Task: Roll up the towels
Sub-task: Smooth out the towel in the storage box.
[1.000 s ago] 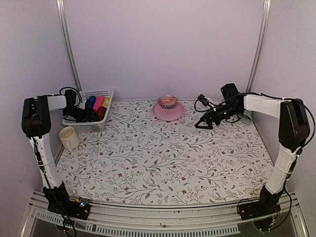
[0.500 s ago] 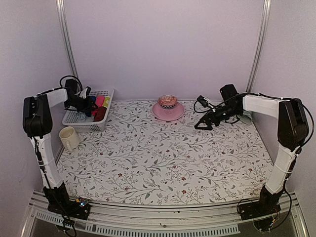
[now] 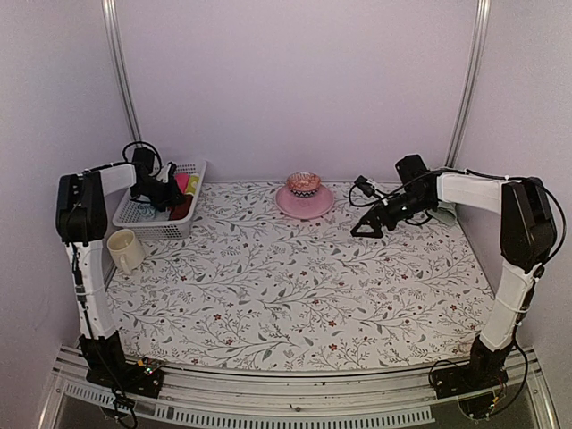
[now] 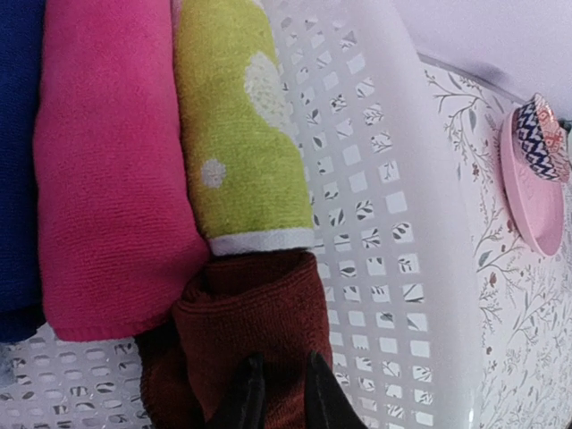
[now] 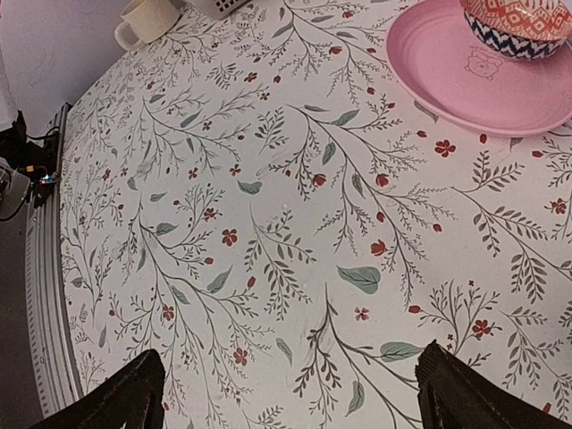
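Pinching a fold of the dark red-brown towel (image 4: 268,313), the left fingers (image 4: 247,399) are sitting nearly together inside the white basket (image 4: 393,223), below a pink roll (image 4: 107,179) and a lime roll (image 4: 237,134). The right fingers (image 5: 116,398) are hanging spread wide above the floral desk (image 5: 268,223), near the pink plate (image 5: 438,80).

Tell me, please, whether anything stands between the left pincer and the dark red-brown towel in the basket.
Nothing visible does. The left pincer touches the dark red-brown towel, with cloth between its tips. The lime-green towel and the pink towel lie beside it in the white basket, not in the way.
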Controlling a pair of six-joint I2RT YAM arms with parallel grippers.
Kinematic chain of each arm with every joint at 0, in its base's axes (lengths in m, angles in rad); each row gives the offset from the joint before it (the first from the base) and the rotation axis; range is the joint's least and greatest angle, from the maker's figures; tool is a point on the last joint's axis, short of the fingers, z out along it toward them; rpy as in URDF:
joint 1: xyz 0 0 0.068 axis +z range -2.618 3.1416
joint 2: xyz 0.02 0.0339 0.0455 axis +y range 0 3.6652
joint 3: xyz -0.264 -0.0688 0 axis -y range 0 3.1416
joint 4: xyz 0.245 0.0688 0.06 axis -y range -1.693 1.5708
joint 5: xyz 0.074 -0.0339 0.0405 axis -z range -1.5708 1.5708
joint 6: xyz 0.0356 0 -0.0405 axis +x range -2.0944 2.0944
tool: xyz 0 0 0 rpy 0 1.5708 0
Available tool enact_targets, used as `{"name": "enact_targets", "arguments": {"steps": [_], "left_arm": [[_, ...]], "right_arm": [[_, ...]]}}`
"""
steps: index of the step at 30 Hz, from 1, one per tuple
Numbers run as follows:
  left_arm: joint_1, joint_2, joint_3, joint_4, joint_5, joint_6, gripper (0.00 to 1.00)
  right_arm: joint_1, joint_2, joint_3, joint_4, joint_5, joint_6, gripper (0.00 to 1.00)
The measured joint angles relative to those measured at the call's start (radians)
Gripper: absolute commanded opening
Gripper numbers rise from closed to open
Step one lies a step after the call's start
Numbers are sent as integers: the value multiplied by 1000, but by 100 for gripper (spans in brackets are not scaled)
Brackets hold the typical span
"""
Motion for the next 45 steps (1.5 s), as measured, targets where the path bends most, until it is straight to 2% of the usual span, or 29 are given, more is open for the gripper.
{"name": "enact_targets", "arguments": {"steps": [15, 17, 21, 28, 32, 37, 40, 45], "left_arm": [[-6, 6, -19, 21, -121, 16, 16], [-6, 13, -19, 23, -122, 16, 22], [-6, 15, -19, 25, -129, 19, 45], [-6, 5, -21, 20, -157, 11, 74], [-7, -30, -31, 16, -165, 10, 81], [-14, -116, -43, 19, -186, 10, 83], [-20, -195, -82, 33, -196, 2, 97], [-52, -339, -179, 63, -224, -8, 97]], "right_arm": [[12, 16, 0, 0, 14, -3, 99], [13, 16, 0, 0, 14, -3, 99], [13, 16, 0, 0, 14, -5, 99], [13, 16, 0, 0, 16, -11, 99], [13, 16, 0, 0, 18, -13, 99], [13, 16, 0, 0, 18, -15, 99], [13, 16, 0, 0, 20, -18, 99], [13, 16, 0, 10, 49, -13, 99]]}}
